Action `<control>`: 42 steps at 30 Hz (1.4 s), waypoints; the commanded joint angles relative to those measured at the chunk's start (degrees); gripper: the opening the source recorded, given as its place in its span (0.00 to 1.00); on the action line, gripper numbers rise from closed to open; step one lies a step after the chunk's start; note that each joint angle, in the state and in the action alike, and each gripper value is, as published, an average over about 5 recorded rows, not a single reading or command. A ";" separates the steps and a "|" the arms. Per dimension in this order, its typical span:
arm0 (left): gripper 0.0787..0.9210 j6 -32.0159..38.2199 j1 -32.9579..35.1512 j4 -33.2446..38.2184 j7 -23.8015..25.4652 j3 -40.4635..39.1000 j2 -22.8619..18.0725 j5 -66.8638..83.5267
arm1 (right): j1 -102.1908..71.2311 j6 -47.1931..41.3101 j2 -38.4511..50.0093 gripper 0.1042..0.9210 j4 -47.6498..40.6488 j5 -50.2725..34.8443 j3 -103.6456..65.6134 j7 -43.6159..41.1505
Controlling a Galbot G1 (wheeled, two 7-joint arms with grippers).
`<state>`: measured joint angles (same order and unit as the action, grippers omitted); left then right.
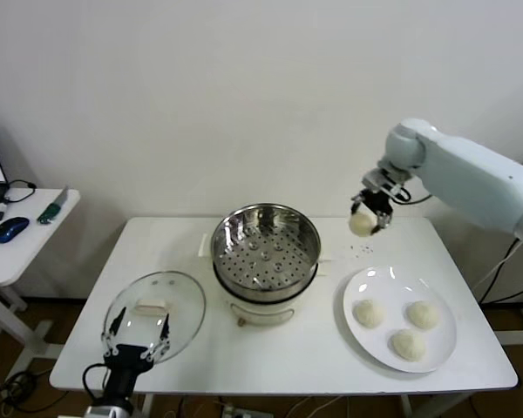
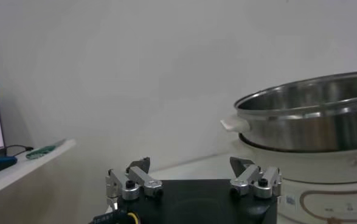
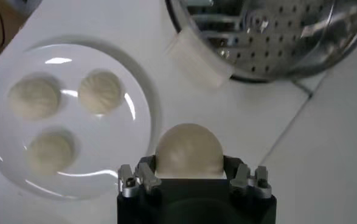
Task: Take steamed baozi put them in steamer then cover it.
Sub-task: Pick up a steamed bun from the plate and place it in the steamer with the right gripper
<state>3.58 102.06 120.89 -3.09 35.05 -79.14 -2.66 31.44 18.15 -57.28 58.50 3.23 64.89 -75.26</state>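
Note:
My right gripper (image 1: 363, 218) is shut on a cream-white baozi (image 1: 361, 223) and holds it in the air to the right of the steamer (image 1: 265, 246), above the table. In the right wrist view the baozi (image 3: 188, 151) sits between the jaws of the right gripper (image 3: 188, 165), with the steamer's perforated floor (image 3: 275, 30) beyond. Three baozi (image 1: 369, 313) (image 1: 423, 314) (image 1: 408, 344) lie on the white plate (image 1: 436, 360). The glass cover (image 1: 176, 292) with its cream handle lies on the table left of the steamer. My left gripper (image 1: 138, 338) is open, raised at the table's front left over the cover's near rim.
The steamer stands on a white electric pot base (image 1: 266, 306); it also shows in the left wrist view (image 2: 312, 119). A side table (image 1: 17, 239) at far left holds a mouse and cables. The wall is close behind the table.

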 commanded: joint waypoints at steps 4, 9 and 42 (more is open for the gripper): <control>0.88 -0.12 0.05 -0.15 -0.04 0.13 -0.23 0.25 | 6.49 15.37 -15.81 0.73 3.25 11.82 0.62 0.10; 0.88 -0.34 -0.67 -0.19 -0.16 -0.58 -0.59 0.10 | 1.59 18.49 -22.19 0.73 -2.68 17.92 -2.40 1.54; 0.88 -1.20 -2.50 -0.25 -0.12 -0.60 -0.96 1.47 | -14.82 23.73 -30.28 0.78 -13.80 39.95 -8.95 7.14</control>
<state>2.32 99.52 120.66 -3.25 34.35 -80.18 -1.32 18.23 41.22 -86.54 45.33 39.27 56.70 -68.79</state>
